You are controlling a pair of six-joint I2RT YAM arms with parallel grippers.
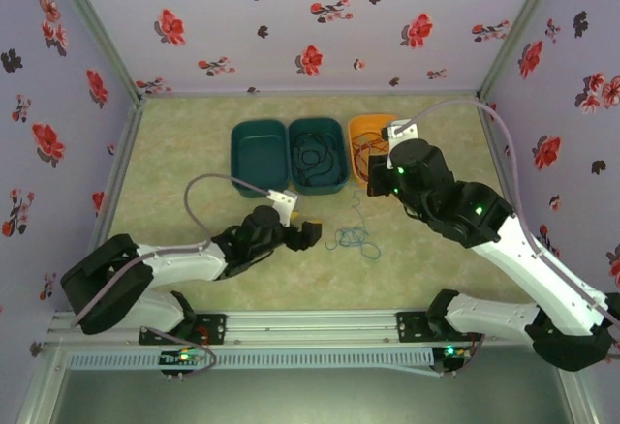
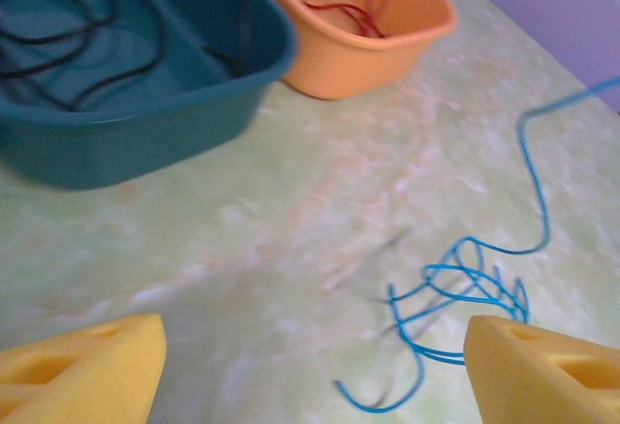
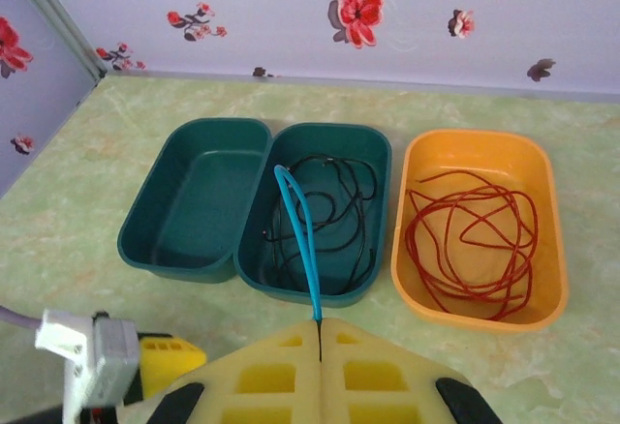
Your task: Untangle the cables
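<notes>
1. Blue cable (image 2: 465, 288): its snarl lies on the table (image 2: 291, 230), just ahead of the left pincer (image 2: 315, 342) and toward that pincer's right finger.
2. Its long axis appears to run from the snarl away from the arm bases to the right pincer (image 3: 318, 325), where a short loop stands up beyond the fingertips.
3. The left pincer is wide and holds nothing. The right pincer is clamped on the blue cable.
4. Beyond the right pincer, the black cable (image 3: 339, 211) lies in a teal bin (image 3: 380, 158) and the red cable (image 3: 475, 240) in the orange bin (image 3: 554, 221), so the blue one looks like the last to free.
5. The next move probably calls for the left pincer to close on a snarl loop while the right draws the strand out.
</notes>
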